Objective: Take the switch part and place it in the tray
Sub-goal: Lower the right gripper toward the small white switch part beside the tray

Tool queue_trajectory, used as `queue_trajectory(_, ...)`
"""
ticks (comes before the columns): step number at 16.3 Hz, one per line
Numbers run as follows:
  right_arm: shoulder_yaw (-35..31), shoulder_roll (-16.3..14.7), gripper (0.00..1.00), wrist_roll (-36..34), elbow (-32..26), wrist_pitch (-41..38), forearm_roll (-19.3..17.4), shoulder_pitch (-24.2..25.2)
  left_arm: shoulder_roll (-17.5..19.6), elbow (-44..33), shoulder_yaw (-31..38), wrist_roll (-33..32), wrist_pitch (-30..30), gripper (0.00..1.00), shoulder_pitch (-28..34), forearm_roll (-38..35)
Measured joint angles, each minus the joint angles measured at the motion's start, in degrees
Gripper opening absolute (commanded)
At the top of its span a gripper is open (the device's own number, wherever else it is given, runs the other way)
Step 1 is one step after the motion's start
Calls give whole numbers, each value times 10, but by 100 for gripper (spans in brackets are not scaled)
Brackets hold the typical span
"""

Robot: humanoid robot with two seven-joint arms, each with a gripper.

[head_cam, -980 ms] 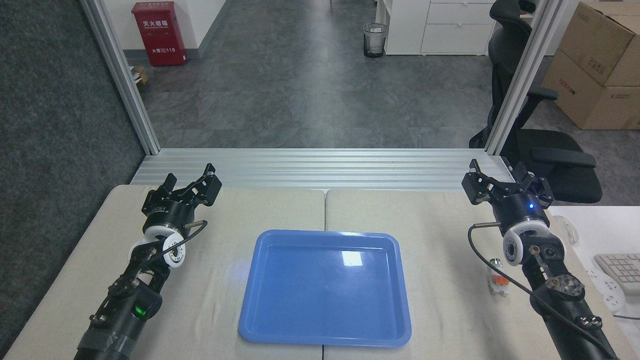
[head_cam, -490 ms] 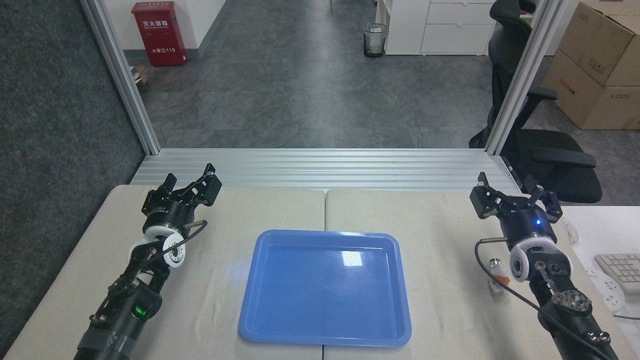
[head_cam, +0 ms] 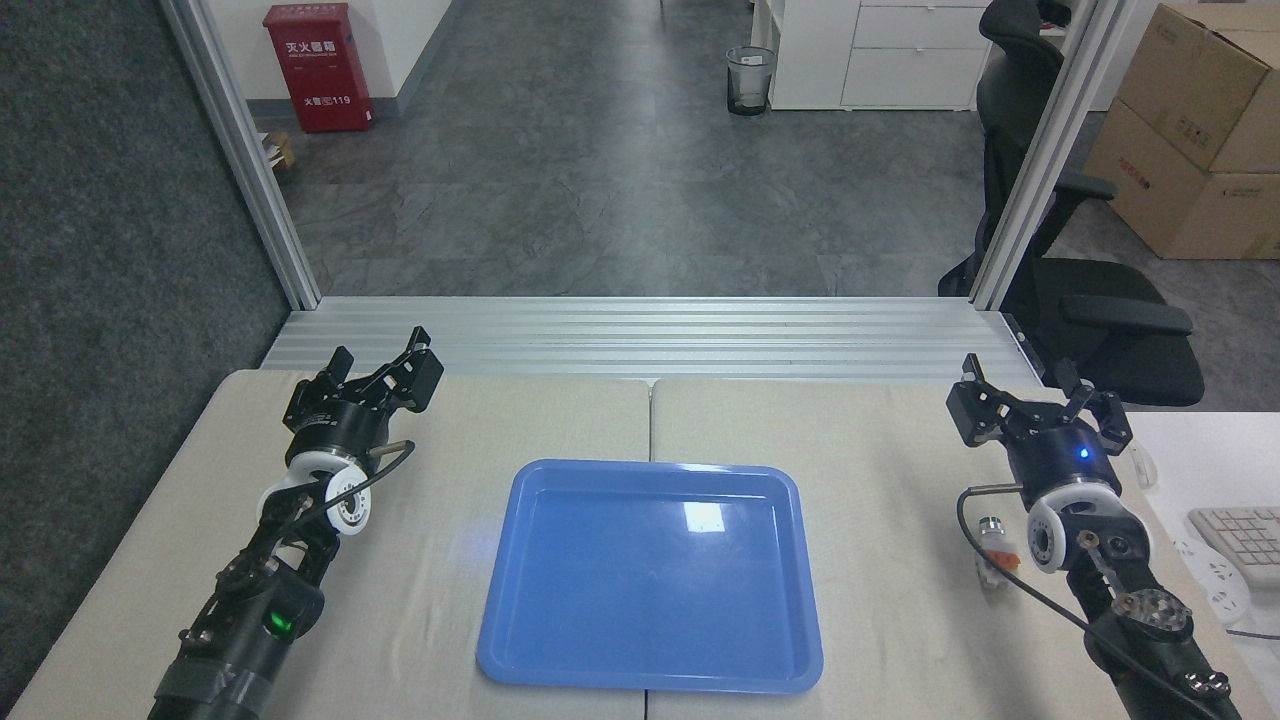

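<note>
The blue tray (head_cam: 515,640) lies flat in the middle of the beige table, with nothing in it. The switch part (head_cam: 993,549), white with an orange middle and a silver-ringed dark cap, stands on the table right of the tray, partly behind my right wrist and its cable. My right gripper (head_cam: 1040,400) is open near the table's far right edge, beyond the switch part and holding nothing. My left gripper (head_cam: 385,370) is open at the far left of the table, also holding nothing.
A white keyboard (head_cam: 1240,540) and other white desk items sit on the adjoining desk at the right. A black office chair (head_cam: 1100,300) stands behind the right post. An aluminium rail (head_cam: 640,335) runs along the table's far edge.
My right arm has shifted to the right and slightly toward me, uncovering more of the switch part. The left arm, the tray and the switch part have not moved.
</note>
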Motion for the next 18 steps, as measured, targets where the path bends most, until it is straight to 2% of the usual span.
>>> queue_trajectory(18,1,-5,97,1,1,-2,1,18,0,0,0,0,0,100,0,0)
